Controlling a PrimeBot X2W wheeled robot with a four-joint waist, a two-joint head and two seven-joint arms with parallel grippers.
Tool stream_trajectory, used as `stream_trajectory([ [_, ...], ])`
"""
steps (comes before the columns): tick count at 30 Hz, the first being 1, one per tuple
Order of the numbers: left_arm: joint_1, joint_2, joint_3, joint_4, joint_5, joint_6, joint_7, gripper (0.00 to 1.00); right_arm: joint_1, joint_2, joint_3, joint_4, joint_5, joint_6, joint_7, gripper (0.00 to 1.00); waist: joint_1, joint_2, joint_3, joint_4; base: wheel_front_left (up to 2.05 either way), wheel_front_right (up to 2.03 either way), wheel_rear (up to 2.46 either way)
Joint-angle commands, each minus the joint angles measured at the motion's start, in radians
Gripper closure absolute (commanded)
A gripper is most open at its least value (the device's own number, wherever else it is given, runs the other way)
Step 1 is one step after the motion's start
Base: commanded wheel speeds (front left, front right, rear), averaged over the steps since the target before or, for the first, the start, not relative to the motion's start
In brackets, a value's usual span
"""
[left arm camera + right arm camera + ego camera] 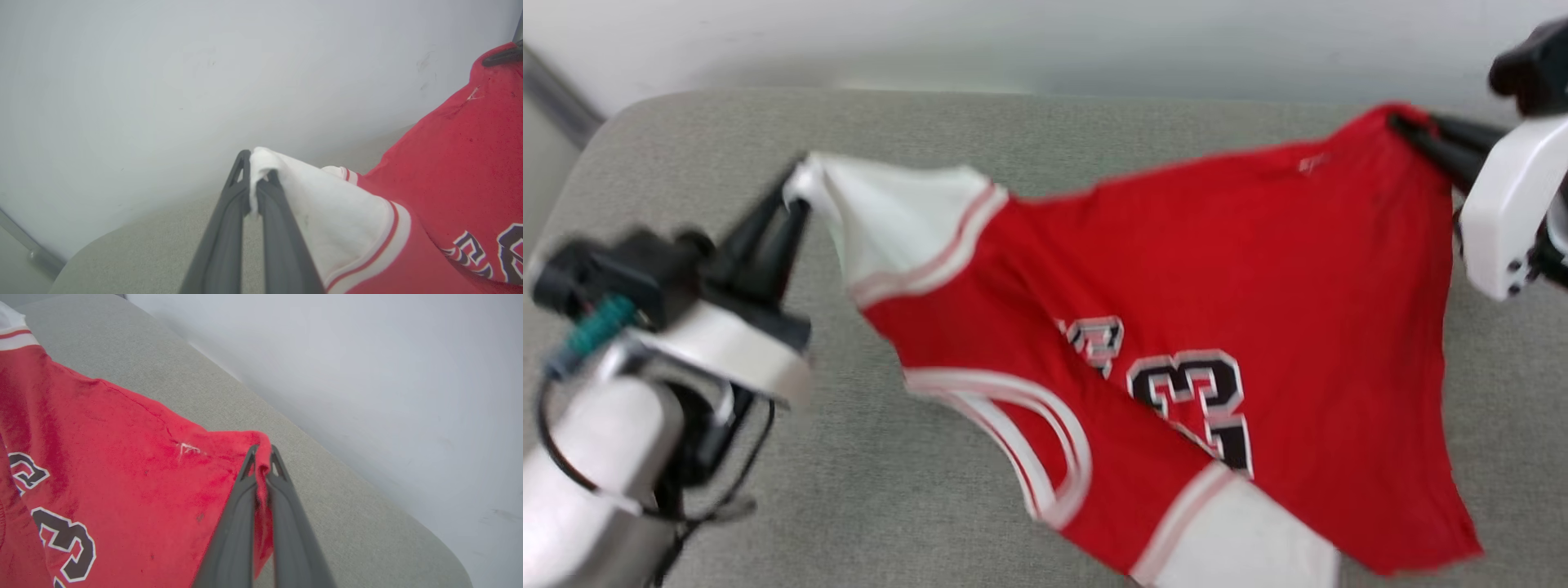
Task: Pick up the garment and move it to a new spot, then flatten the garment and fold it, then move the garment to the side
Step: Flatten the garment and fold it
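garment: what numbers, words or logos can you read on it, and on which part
"3": black numeral outlined in white, on the red face of the garment.
Second numeral beside it: creased and partly folded under, not surely readable.
Small white mark near the red edge: too small to read.

A pale grey-beige, fabric-covered surface with rounded corners [849, 457] is stretching across the head view, its far edge running along a plain off-white wall [1045, 41]. A grey metal strip [556, 102] is slanting at the upper left. Soft, even light is falling throughout; faint dark scuff marks [425, 65] are showing on the wall.
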Motion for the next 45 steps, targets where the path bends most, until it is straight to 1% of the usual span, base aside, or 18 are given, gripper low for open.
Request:
stream_trajectory([
  [1, -0.073, 0.000, 0.020, -0.012, -0.002, -0.009, 0.013, 1.00, -0.030, 0.014, -0.027, -0.009, -0.021, -0.001, -0.013, 1.00, 0.0000, 0.0000, 0.015, -0.017, 0.00, 0.00, 0.00],
  [5, -0.254, -0.002, 0.047, 0.000, 0.002, -0.046, 0.049, 1.00, -0.097, 0.044, -0.108, -0.017, -0.070, -0.001, -0.027, 1.00, 0.0000, 0.0000, 0.059, -0.034, 0.00, 0.00, 0.00],
  [10, -0.505, -0.018, 0.064, 0.049, 0.018, -0.099, 0.092, 1.00, -0.223, 0.110, -0.209, -0.004, -0.164, -0.001, -0.029, 1.00, 0.0000, 0.0000, 0.141, -0.054, 0.00, 0.00, 0.00],
  [13, -0.656, -0.032, 0.067, 0.094, 0.026, -0.130, 0.113, 1.00, -0.316, 0.150, -0.241, 0.016, -0.221, -0.001, -0.016, 1.00, 0.0000, 0.0000, 0.190, -0.060, 0.00, 0.00, 0.00],
  [17, -0.858, -0.057, 0.067, 0.169, 0.045, -0.164, 0.131, 1.00, -0.466, 0.198, -0.254, 0.066, -0.296, -0.001, -0.006, 1.00, 0.0000, 0.0000, 0.256, -0.067, 0.00, 0.00, 0.00],
  [21, -1.059, -0.083, 0.068, 0.268, 0.040, -0.191, 0.131, 1.00, -0.622, 0.234, -0.261, 0.131, -0.377, -0.001, -0.026, 1.00, 0.0000, 0.0000, 0.315, -0.061, 0.00, 0.00, 0.00],
  [25, -1.229, -0.104, 0.039, 0.374, 0.050, -0.208, 0.110, 1.00, -0.757, 0.259, -0.250, 0.197, -0.433, -0.001, -0.049, 1.00, 0.0000, 0.0000, 0.361, -0.051, 0.00, 0.00, 0.00],
  [28, -1.331, -0.111, 0.022, 0.445, 0.040, -0.214, 0.088, 1.00, -0.842, 0.277, -0.246, 0.245, -0.461, -0.001, -0.073, 1.00, 0.0000, 0.0000, 0.386, -0.043, 0.00, 0.00, 0.00],
  [32, -1.395, -0.110, -0.017, 0.517, 0.023, -0.216, 0.056, 1.00, -0.905, 0.291, -0.229, 0.318, -0.475, -0.001, -0.112, 1.00, 0.0000, 0.0000, 0.409, -0.037, 0.00, 0.00, 0.00],
  [36, -1.374, -0.096, -0.081, 0.561, -0.016, -0.216, 0.023, 1.00, -0.903, 0.292, -0.183, 0.387, -0.469, -0.001, -0.151, 1.00, 0.0000, 0.0000, 0.423, -0.035, 0.00, 0.00, 0.00],
  [37, -1.374, -0.096, -0.081, 0.561, -0.016, -0.216, 0.023, 1.00, -0.903, 0.292, -0.183, 0.387, -0.469, -0.001, -0.151, 1.00, 0.0000, 0.0000, 0.423, -0.035, 0.00, 0.00, 0.00],
  [40, -1.318, -0.092, -0.126, 0.593, -0.052, -0.216, -0.005, 1.00, -0.848, 0.287, -0.129, 0.433, -0.452, -0.001, -0.191, 1.00, 0.0000, 0.0000, 0.426, -0.037, 0.00, 0.00, 0.00],
  [41, -1.273, -0.096, -0.153, 0.608, -0.075, -0.216, -0.025, 1.00, -0.804, 0.284, -0.094, 0.459, -0.433, -0.001, -0.221, 1.00, 0.0000, 0.0000, 0.425, -0.036, 0.00, 0.00, 0.00],
  [45, -1.154, -0.093, -0.195, 0.631, -0.109, -0.216, -0.061, 1.00, -0.719, 0.289, -0.043, 0.497, -0.383, -0.001, -0.280, 1.00, 0.0000, 0.0000, 0.414, -0.042, 0.00, 0.00, 0.00],
])
